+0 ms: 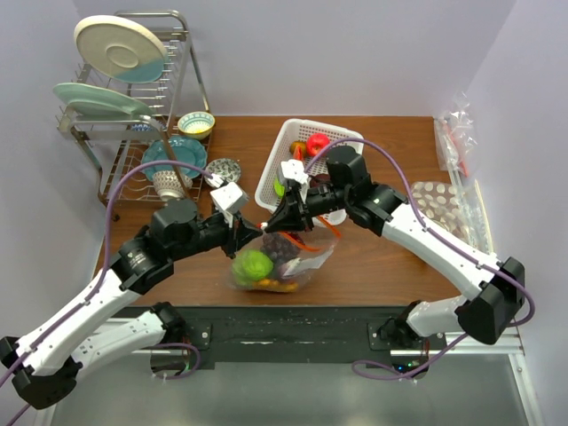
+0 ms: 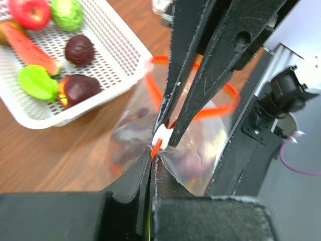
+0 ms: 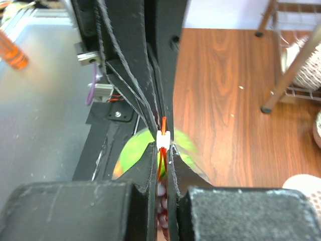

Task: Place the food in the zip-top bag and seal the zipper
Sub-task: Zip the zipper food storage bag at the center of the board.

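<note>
Tools meet tip to tip: left tool [image 2: 152,153] and right tool [image 3: 163,150] each pinch narrow on the zipper [image 2: 220,106] by its white slider [image 2: 161,134], probably one anchoring while the other pulls. Below, the bag [image 1: 275,262] rests on the bench [image 1: 382,257], fruit [image 1: 253,264] inside, mouth looped open. Beyond, the basket [image 2: 113,47] holds more food [image 2: 79,49]; nothing seems to block.

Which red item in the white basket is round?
The apple-like one, beside the bumpy green piece. The other red item is a long wedge lying next to the dark round fruit.
</note>
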`<state>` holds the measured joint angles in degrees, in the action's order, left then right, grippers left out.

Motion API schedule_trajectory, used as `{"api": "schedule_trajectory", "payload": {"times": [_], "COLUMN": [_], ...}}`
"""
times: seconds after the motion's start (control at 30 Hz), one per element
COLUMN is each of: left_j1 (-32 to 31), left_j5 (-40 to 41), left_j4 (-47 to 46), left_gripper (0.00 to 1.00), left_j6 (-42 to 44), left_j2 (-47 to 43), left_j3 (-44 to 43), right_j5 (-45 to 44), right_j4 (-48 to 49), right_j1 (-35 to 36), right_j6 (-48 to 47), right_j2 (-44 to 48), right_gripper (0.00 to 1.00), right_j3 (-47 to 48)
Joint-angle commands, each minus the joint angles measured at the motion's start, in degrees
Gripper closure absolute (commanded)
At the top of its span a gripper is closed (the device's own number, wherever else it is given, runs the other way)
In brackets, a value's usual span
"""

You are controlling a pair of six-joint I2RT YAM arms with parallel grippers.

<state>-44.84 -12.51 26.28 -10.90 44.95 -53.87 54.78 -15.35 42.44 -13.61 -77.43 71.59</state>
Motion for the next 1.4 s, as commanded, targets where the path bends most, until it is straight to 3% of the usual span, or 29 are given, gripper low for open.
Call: {"api": "schedule_trajectory", "payload": {"times": [0.0, 0.17, 0.8, 1.1, 1.23, 1.27, 1.33, 1.37], "left_j1": [0.63, 0.63, 0.54, 0.63, 0.72, 0.63, 0.72, 0.72], "left_j5": [9.08, 12.34, 36.85, 39.85, 32.75, 30.12, 20.46, 17.2], "left_j4": [-0.71, 0.17, 7.55, 6.94, 1.68, 0.19, -4.82, -6.14], "left_gripper": [1.0, 1.0, 1.0, 1.0, 1.0, 0.81, 0.57, 0.39], "left_j6": [-0.09, -1.4, -5.63, -5.8, -4.32, -3.87, -2.47, -1.94], "left_j2": [-3.38, -3.73, -3.9, -1.71, -2.49, -2.85, -3.37, -3.29], "left_j3": [-4.14, -4.23, -3.27, -1.24, 0.51, 1.47, 2.27, 2.27], "right_j5": [-8.2, -9.78, -26.65, -35.18, -32.91, -32.55, -30.28, -29.65], "right_j4": [-2.31, -3.45, -12.85, -18.47, -17.78, -17.52, -16.9, -16.9], "right_j1": [-1.04, -1.04, -1.13, -1.04, -1.04, -1.04, -1.13, -1.04], "right_j6": [5.08, 5.08, 12.37, 14.73, 14.75, 14.75, 14.14, 13.96], "right_j2": [4.3, 7.02, 20.73, 28.02, 30.14, 30.23, 30.06, 29.97], "right_gripper": [1.0, 1.0, 1.0, 1.0, 1.0, 1.0, 1.0, 1.0], "right_j3": [-2.33, -4.62, -12.61, -15.95, -17.01, -16.93, -16.58, -16.14]}}
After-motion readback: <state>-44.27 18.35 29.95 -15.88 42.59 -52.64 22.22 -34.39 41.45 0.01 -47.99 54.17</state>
